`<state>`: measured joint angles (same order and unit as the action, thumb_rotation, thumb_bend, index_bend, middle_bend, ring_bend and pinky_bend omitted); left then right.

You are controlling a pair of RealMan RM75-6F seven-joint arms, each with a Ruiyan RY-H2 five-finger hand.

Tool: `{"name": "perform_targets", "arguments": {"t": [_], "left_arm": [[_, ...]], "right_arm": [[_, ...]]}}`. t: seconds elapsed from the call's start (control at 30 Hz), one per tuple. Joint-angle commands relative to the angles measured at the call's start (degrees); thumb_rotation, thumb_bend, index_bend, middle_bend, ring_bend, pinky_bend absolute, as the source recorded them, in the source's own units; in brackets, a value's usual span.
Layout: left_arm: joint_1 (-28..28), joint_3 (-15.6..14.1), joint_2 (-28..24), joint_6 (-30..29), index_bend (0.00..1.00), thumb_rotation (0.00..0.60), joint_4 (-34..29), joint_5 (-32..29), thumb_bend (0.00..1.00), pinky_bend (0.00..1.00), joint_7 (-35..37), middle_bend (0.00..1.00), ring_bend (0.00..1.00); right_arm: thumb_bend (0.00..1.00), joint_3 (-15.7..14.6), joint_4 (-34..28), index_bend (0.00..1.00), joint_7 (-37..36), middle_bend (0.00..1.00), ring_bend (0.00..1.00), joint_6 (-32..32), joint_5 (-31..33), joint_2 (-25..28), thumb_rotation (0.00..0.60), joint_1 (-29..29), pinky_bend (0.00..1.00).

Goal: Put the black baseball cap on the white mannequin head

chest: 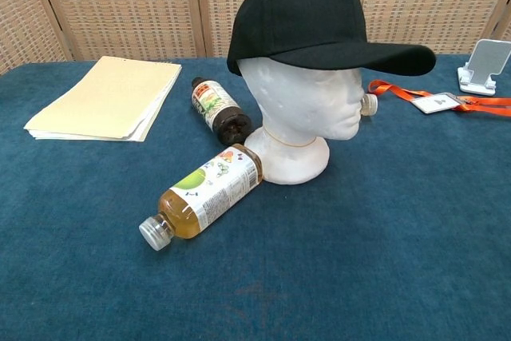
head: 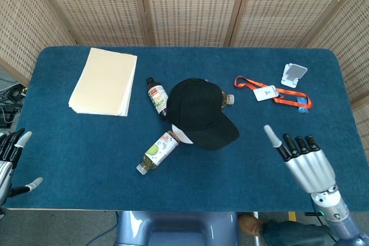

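The black baseball cap [head: 199, 109] [chest: 311, 15] sits on the white mannequin head [chest: 302, 113], brim pointing right in the chest view. In the head view the cap hides most of the mannequin head [head: 183, 136]. My right hand [head: 302, 158] hovers near the table's front right, well clear of the cap, fingers straight and apart, holding nothing. My left hand [head: 8, 156] stays at the far left edge of the head view, off the table, fingers spread and empty. Neither hand shows in the chest view.
A dark bottle [head: 155, 97] [chest: 217, 109] lies behind the mannequin head, a yellow-green bottle [head: 157, 151] [chest: 202, 195] lies in front of it. A paper stack [head: 104, 82] is at back left. An orange lanyard with badge [head: 272, 94] and a white phone stand [head: 294, 75] lie at back right.
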<state>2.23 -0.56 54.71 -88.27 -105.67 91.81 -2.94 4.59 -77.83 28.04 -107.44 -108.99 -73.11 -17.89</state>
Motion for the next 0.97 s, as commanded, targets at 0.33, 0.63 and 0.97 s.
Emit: {"name": "perform_targets", "arguments": {"t": [0.33, 0.63, 0.97], "left_arm": [[0.14, -0.51, 0.55, 0.66, 0.0, 0.6, 0.24, 0.73, 0.0, 0.0, -0.94, 0.0, 0.0], [0.12, -0.51, 0.47, 0.62, 0.0, 0.6, 0.27, 0.77, 0.0, 0.0, -0.69, 0.0, 0.0], [0.04, -0.44, 0.29, 0.4, 0.0, 0.6, 0.26, 0.72, 0.0, 0.0, -0.33, 0.0, 0.0]], "right_arm": [[0.0, -3.28, -4.01, 0.0, -11.24, 0.0, 0.0, 4.24, 19.66, -0.51, 0.6, 11.85, 0.0], [0.0, -2.66, -2.9, 0.0, -9.13, 0.0, 0.0, 4.82, 19.76, -3.53, 0.6, 12.82, 0.0], [0.0, -1.61, -2.24, 0.0, -8.48, 0.0, 0.0, 5.31, 19.11, -4.22, 0.6, 13.34, 0.0]]}}
